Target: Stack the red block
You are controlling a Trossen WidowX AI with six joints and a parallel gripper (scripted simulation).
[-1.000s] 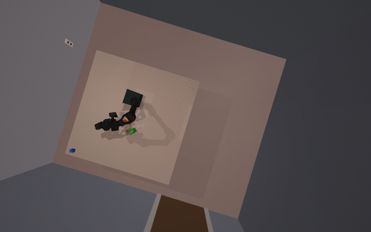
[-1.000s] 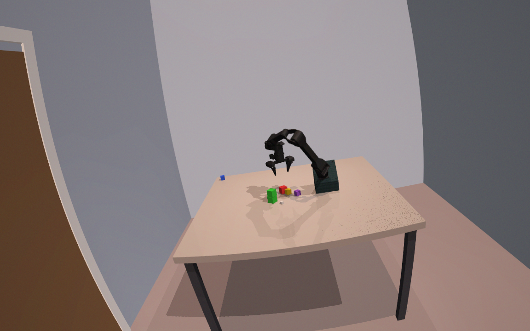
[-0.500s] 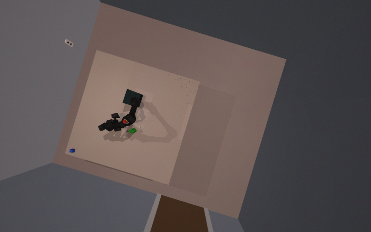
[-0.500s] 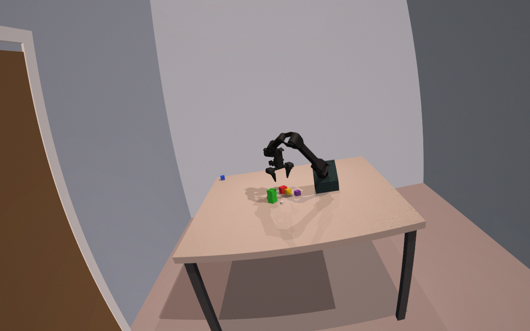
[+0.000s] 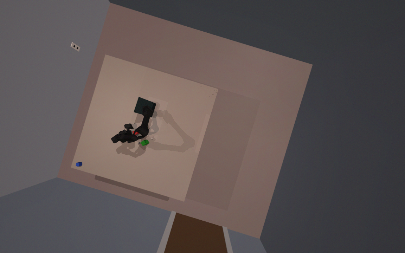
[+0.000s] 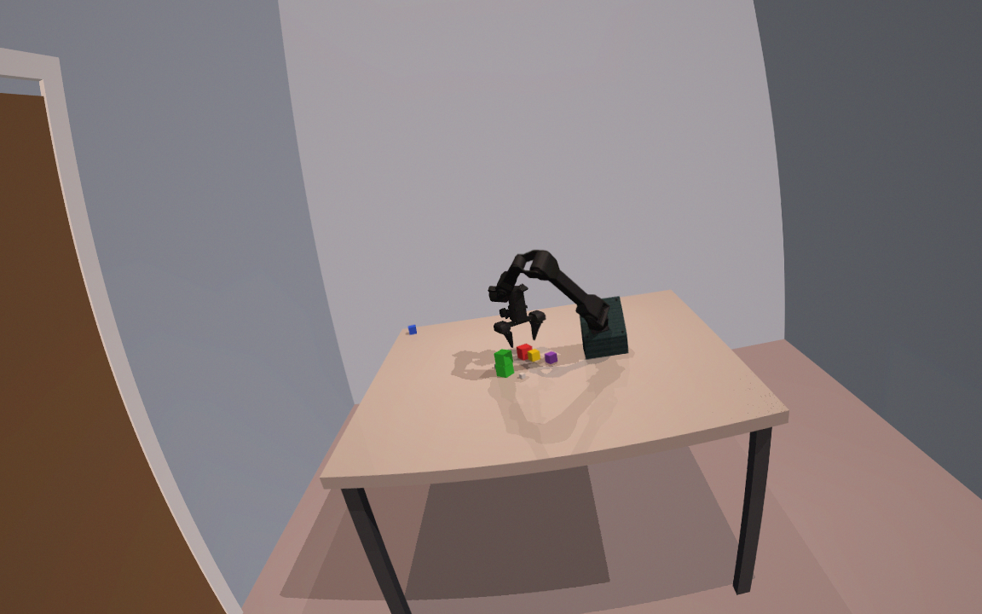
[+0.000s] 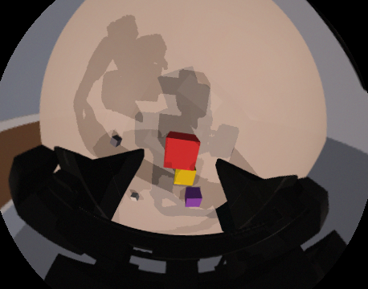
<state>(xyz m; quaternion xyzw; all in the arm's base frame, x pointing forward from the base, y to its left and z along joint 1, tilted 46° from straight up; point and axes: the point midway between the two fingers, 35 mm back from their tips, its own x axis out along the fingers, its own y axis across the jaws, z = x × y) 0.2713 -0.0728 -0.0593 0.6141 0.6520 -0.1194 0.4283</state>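
The pale beige worktop (image 6: 632, 412) carries everything. The black arm's gripper (image 6: 520, 327) hovers above the small red cube (image 7: 181, 151), jaws spread wide and holding nothing. The two-block green tower (image 6: 504, 363) stands just beside the red cube, with a smaller yellow cube (image 7: 184, 177) touching it on the other side. This looks like the approach step; next, lower straight down without nudging the yellow cube and close on the red cube.
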